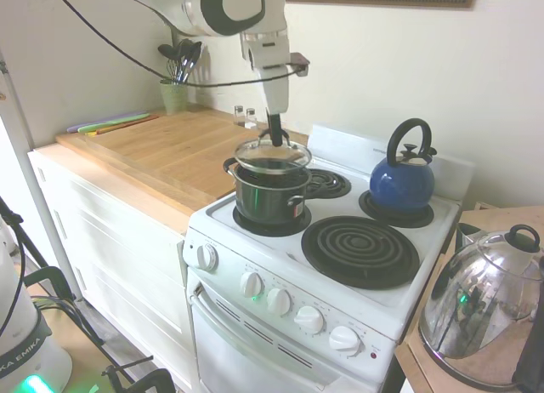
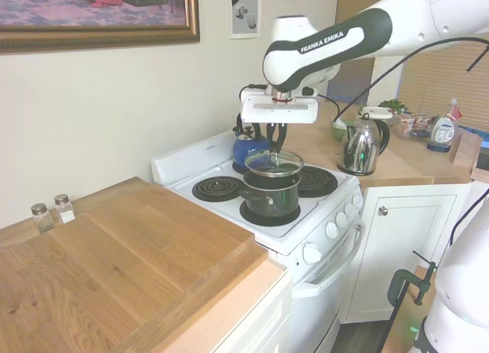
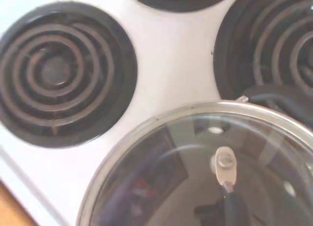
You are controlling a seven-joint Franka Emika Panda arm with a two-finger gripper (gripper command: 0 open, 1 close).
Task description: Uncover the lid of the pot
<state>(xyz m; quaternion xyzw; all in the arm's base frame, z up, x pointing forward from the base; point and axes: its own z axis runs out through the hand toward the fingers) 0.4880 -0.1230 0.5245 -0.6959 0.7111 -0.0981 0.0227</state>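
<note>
Right under the fingers [image 1: 274,136], the small round clear glass lid with a metal rim and a black loop handle [image 1: 273,154] hangs in the air. The fingers are pinching the handle. The lid is a little above the small dark grey round pot with short black side handles [image 1: 270,195], not touching it. The pot sits below the fingers on a black coil burner of the white stove [image 1: 255,244].

The lid could slip and fall, I think. The fingers hold only the thin handle, so a quick swing might tip the glass loose. It could hit the pot or the stove and break.

The wrist view shows the glass lid [image 3: 205,167] from close up, with the handle's screw and coil burners past its rim. It does not show the fingers. The outside views show the gap between lid and pot. They also show a blue kettle with a black handle [image 1: 403,182], farther from the fingers, on a back burner.
</note>
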